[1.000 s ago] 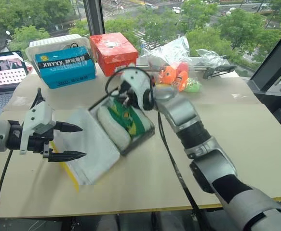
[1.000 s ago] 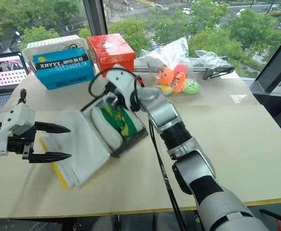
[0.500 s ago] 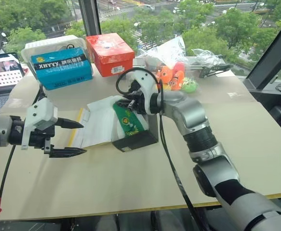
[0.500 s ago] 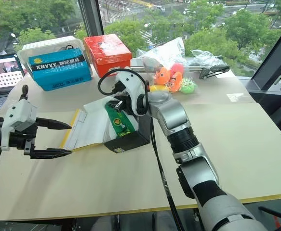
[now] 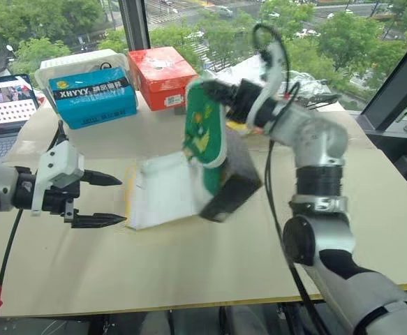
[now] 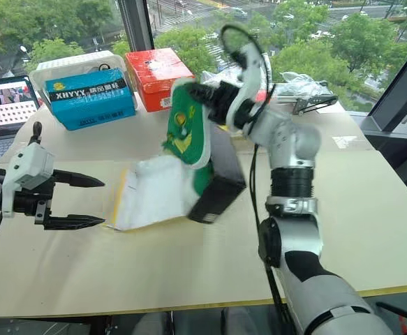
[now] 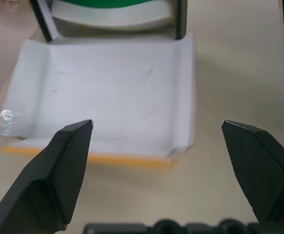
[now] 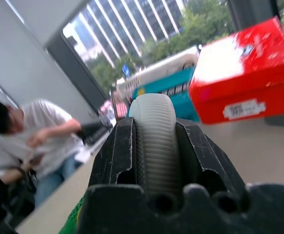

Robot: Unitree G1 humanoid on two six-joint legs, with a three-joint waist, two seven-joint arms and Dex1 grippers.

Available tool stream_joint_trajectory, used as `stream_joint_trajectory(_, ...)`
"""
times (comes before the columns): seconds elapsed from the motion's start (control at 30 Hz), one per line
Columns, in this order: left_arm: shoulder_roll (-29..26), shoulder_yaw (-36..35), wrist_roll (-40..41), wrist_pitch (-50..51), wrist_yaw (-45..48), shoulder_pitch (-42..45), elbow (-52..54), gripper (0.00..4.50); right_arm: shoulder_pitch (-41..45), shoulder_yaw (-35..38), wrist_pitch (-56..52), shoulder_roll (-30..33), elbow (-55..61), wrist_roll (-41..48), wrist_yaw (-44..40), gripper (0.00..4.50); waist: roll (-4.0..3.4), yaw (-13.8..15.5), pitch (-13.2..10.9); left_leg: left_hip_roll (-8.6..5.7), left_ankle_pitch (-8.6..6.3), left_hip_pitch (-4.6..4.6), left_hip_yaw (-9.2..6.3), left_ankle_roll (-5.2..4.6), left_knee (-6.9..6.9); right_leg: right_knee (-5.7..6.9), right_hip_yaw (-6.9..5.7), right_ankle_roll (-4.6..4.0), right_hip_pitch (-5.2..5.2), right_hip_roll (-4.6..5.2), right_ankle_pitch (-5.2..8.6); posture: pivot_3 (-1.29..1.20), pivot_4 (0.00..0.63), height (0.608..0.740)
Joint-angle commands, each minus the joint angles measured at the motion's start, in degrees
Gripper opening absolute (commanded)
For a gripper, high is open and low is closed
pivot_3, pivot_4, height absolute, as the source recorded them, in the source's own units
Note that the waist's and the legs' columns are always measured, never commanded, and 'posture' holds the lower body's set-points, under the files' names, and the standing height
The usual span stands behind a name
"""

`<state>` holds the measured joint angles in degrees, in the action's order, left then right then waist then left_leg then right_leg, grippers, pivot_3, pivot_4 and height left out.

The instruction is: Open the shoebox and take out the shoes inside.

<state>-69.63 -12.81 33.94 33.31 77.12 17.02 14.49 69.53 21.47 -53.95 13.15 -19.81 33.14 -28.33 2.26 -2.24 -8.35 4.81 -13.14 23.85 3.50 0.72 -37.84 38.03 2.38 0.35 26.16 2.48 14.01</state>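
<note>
Shoes first: in the left eye view one green shoe [image 5: 204,139] hangs in the air above the shoebox [image 5: 189,192], pinched at its end by the right hand [image 5: 220,94], sole edge white, yellow marks facing left. A second ago this shoe lay inside the tray with the right hand reaching into it; half a second ago it was being tipped up, and now it has come clear, so one shoe is out, though whether the second is still in the box I cannot tell. The shoebox lies mid-worktop [image 5: 371,209] with its white lid flap spread to the left and its dark tray tilted up on the right, seemingly dragged along by the lift, which could topple it. The left hand [image 5: 109,200] has kept its place at the near left, fingers wide apart and empty, pointing at the lid. In the right eye view the blue box [image 6: 90,98] and red box [image 6: 165,77] stand at the far edge as before. In the left wrist view the spread fingers [image 7: 66,161] frame the lid's white inside. In the right wrist view the right hand's fingers [image 8: 117,151] are closed on the shoe's ribbed grey sole; a person sits beyond the worktop.
</note>
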Motion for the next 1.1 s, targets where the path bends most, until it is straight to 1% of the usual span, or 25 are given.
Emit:
stream_joint_trajectory(0.03, -0.31, 1.02, 0.08, -0.85, 1.18, 3.37, -0.79, 4.50, 0.93, 2.57, -2.49, 6.86, 1.70, 1.76, 1.10, 0.71, -0.01, 0.02, -0.02, -0.01, 0.00, 0.00, 0.00, 0.00, 0.00, -0.01, 0.01, 0.00, 0.00, 0.00, 0.00, 0.00, 0.150, 0.740)
stream_joint_trajectory(0.1, 0.01, 2.55, -0.43, -1.26, 1.76, 5.19, -1.76, 4.50, 1.35, 6.96, -5.29, 8.64, -0.03, 4.57, 4.04, 0.71, -0.02, 0.02, -0.02, -0.01, 0.00, 0.00, 0.00, 0.00, 0.00, 0.01, 0.02, 0.00, 0.01, 0.00, 0.00, 0.00, 0.150, 0.740)
stream_joint_trajectory(0.17, 0.28, 3.55, -0.80, -1.53, 2.17, 6.42, -2.62, 4.50, 0.91, 8.87, -6.34, 9.41, 0.11, 5.99, 5.62, 0.71, -0.03, -0.07, -0.02, -0.01, 0.00, -0.01, 0.00, 0.00, 0.00, 0.02, 0.03, 0.00, 0.00, -0.01, 0.00, 0.00, 0.150, 0.740)
stream_joint_trajectory(0.27, 0.48, 4.68, -1.21, -1.96, 3.10, 7.74, -3.59, 4.50, -1.11, 7.71, -6.08, 12.92, 2.53, 4.83, 5.24, 0.71, -0.06, -0.50, -0.05, -0.02, 0.00, -0.03, 0.01, 0.00, 0.00, 0.03, 0.13, 0.00, 0.01, -0.03, 0.00, 0.00, 0.150, 0.740)
stream_joint_trajectory(0.37, 0.56, 5.43, -1.54, -2.15, 3.93, 8.78, -4.28, 4.50, -4.90, -0.05, -3.01, 20.90, 3.13, -2.57, 3.49, 0.71, -0.12, -0.26, -0.10, -0.04, 0.00, -0.01, 0.01, -0.01, 0.02, 0.00, 0.13, 0.03, 0.02, -0.02, 0.02, 0.00, 0.150, 0.740)
stream_joint_trajectory(0.47, 0.70, 5.87, -1.52, -1.94, 4.48, 9.65, -4.38, 4.50, -9.30, -6.30, -2.26, 25.78, 3.55, -6.17, 0.50, 0.71, -0.10, -0.05, -0.11, -0.07, 0.00, 0.02, 0.01, -0.01, 0.01, -0.04, 0.14, 0.06, 0.01, 0.01, 0.04, 0.00, 0.150, 0.740)
stream_joint_trajectory(0.57, 0.58, 5.91, -0.90, -1.19, 5.31, 10.09, -3.53, 4.50, -16.16, -11.95, 0.28, 29.62, 2.45, -9.73, -4.24, 0.71, -0.09, -0.07, -0.11, -0.07, 0.00, 0.00, 0.00, -0.01, 0.01, -0.03, 0.16, 0.06, 0.00, -0.01, 0.04, 0.00, 0.150, 0.740)
stream_joint_trajectory(0.6, 0.40, 5.73, -0.49, -0.76, 5.62, 10.00, -2.97, 4.50, -19.51, -16.30, 4.05, 31.61, 0.89, -14.25, -4.95, 0.71, -0.09, -0.14, -0.11, -0.08, 0.00, -0.01, 0.00, -0.01, 0.01, -0.01, 0.18, 0.06, -0.01, -0.01, 0.04, 0.00, 0.150, 0.740)
stream_joint_trajectory(0.67, 0.15, 5.40, 0.11, -0.09, 6.03, 9.75, -2.06, 4.50, -23.22, -20.63, 9.24, 33.68, -2.71, -19.46, -5.55, 1.71, -0.09, -0.15, -0.11, -0.08, 0.00, -0.01, 0.00, -0.01, 0.00, -0.02, 0.20, 0.06, -0.01, -0.01, 0.04, 0.00, 0.150, 0.740)
stream_joint_trajectory(0.7, 0.01, 5.27, 0.37, 0.17, 6.22, 9.57, -1.77, 4.50, -23.69, -20.40, 10.39, 33.64, -4.52, -19.69, -5.88, 1.93, -0.09, -0.13, -0.12, -0.09, 0.00, -0.01, 0.00, -0.02, -0.01, -0.02, 0.20, 0.07, -0.01, -0.01, 0.04, 0.00, 0.150, 0.740)
stream_joint_trajectory(0.77, -0.17, 5.13, 0.62, 0.43, 6.47, 9.36, -1.54, 4.50, -23.96, -20.10, 13.18, 33.54, -8.14, -20.65, -6.08, 2.54, -0.23, -0.29, -0.23, -0.11, 0.00, -0.01, 0.00, -0.02, -0.02, -0.02, 0.22, 0.07, 0.00, 0.01, 0.04, 0.00, 0.150, 0.740)
stream_joint_trajectory(0.83, -0.28, 5.05, 0.72, 0.63, 6.67, 9.25, -1.42, 4.50, -24.27, -20.98, 17.30, 34.18, -12.17, -23.54, -5.64, 3.40, -0.23, -0.49, -0.23, -0.13, 0.00, -0.11, 0.02, -0.02, -0.02, 0.02, 0.34, 0.08, -0.04, -0.03, 0.04, 0.00, 0.150, 0.740)
stream_joint_trajectory(0.87, -0.39, 5.05, 0.72, 0.67, 6.86, 9.18, -1.42, 4.50, -24.44, -21.59, 19.40, 35.14, -13.64, -25.25, -5.56, 3.69, -0.23, -0.41, -0.23, -0.12, 0.00, -0.14, -0.02, -0.02, -0.02, 0.02, 0.32, 0.08, -0.07, -0.06, 0.04, 0.00, 0.150, 0.740)
stream_joint_trajectory(0.9, -0.42, 5.15, 0.66, 0.68, 6.99, 9.25, -1.48, 4.50, -24.02, -21.15, 20.63, 35.95, -14.64, -25.92, -5.45, 4.09, -0.23, -0.32, -0.23, -0.12, 0.00, -0.13, -0.04, -0.02, -0.02, 0.02, 0.30, 0.08, -0.07, -0.05, 0.04, 0.00, 0.150, 0.740)
stream_joint_trajectory(0.93, -0.44, 5.22, 0.61, 0.68, 7.08, 9.32, -1.53, 4.50, -23.61, -20.75, 21.57, 36.42, -15.49, -26.42, -5.46, 4.35, -0.23, -0.29, -0.23, -0.13, 0.00, -0.13, -0.03, -0.02, -0.02, 0.01, 0.31, 0.08, -0.07, -0.05, 0.04, 0.00, 0.150, 0.740)
stream_joint_trajectory(0.97, -0.41, 5.29, 0.57, 0.70, 7.11, 9.42, -1.60, 4.50, -23.23, -21.10, 22.97, 37.36, -15.84, -27.79, -5.14, 4.48, -0.23, -0.26, -0.23, -0.13, 0.00, -0.11, -0.02, -0.02, -0.02, 0.00, 0.31, 0.08, -0.07, -0.04, 0.04, 0.00, 0.150, 0.740)
stream_joint_trajectory(1.1, 0.07, 6.19, 0.34, 0.58, 7.26, 10.33, -2.00, 4.50, -20.19, -22.04, 26.43, 41.20, -15.37, -32.83, -3.98, 4.48, -0.29, -0.29, -0.27, -0.15, 0.00, -0.10, -0.01, -0.02, -0.03, -0.01, 0.34, 0.09, -0.06, -0.02, 0.05, 0.00, 0.150, 0.740)
